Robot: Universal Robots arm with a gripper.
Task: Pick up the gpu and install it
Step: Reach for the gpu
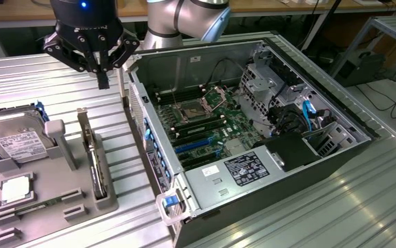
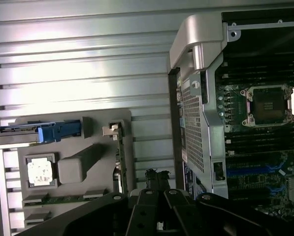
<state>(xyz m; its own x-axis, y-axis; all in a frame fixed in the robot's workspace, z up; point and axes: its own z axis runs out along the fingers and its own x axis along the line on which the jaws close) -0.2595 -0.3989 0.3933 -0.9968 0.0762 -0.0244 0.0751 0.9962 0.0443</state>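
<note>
The hand hangs closed and empty above the bench, just beside the rim of the open computer case. The gpu stands edge-on in its slot in the grey holder, not far below the hand. As I judge it, shut jaws coming down would ram the card's thin top edge. An off-centre pinch could tilt it, jam it in the holder, or knock it against the case

The grey arm bends over near the top of the exterior view. Its black gripper points straight down, fingers pressed tight together.
</note>
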